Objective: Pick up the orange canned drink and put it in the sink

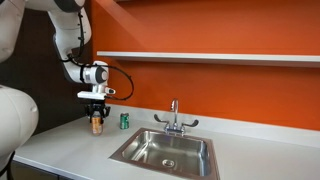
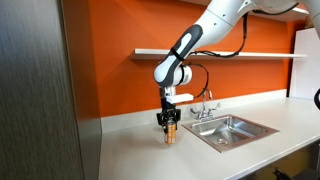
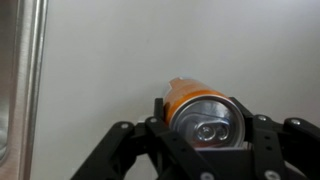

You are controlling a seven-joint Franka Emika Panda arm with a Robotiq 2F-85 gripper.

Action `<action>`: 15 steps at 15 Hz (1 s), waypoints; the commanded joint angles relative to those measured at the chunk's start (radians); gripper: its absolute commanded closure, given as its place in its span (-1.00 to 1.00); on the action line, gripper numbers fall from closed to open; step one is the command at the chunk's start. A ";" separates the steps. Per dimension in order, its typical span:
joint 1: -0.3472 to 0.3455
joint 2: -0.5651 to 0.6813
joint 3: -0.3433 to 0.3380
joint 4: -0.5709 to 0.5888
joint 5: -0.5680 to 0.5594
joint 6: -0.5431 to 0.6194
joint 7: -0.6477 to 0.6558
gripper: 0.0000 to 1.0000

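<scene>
In an exterior view, the end effector [image 1: 96,108] is seen clamped from above on the orange canned drink [image 1: 96,124]. The can is held upright at or just above the desk [image 1: 60,150], and whether its base is clear of the surface cannot be told. A green can [image 1: 124,120] stands near, at 3 o'clock of the drink, and the sink [image 1: 150,150] lies beyond it at 4 o'clock. If the carry were kept too low, the green can could be knocked over, or the drink's base could be caught on the sink's rim.

In an exterior view from another side, the drink [image 2: 170,132] is shown gripped only at its upper part. The faucet [image 2: 207,104] rises at 12 o'clock of the basin [image 2: 235,128] and could be struck if the path were taken too far back.

In the wrist view, the silvery top [image 3: 205,125] is framed closely by the fingers [image 3: 258,130] at 6 o'clock. A smooth round wall is being held, so a slip or a twist under a quick swing is judged possible. A release from too high could leave the can bouncing or tipped over in the basin.
</scene>
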 commanded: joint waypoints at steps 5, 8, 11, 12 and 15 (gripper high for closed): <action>-0.013 -0.082 -0.016 -0.052 -0.029 -0.014 0.058 0.23; -0.026 -0.105 -0.036 -0.076 -0.027 -0.008 0.079 0.23; -0.044 -0.130 -0.058 -0.107 -0.021 0.002 0.097 0.23; -0.050 -0.137 -0.065 -0.115 -0.021 0.005 0.103 0.23; -0.070 -0.169 -0.090 -0.155 -0.029 0.018 0.137 0.23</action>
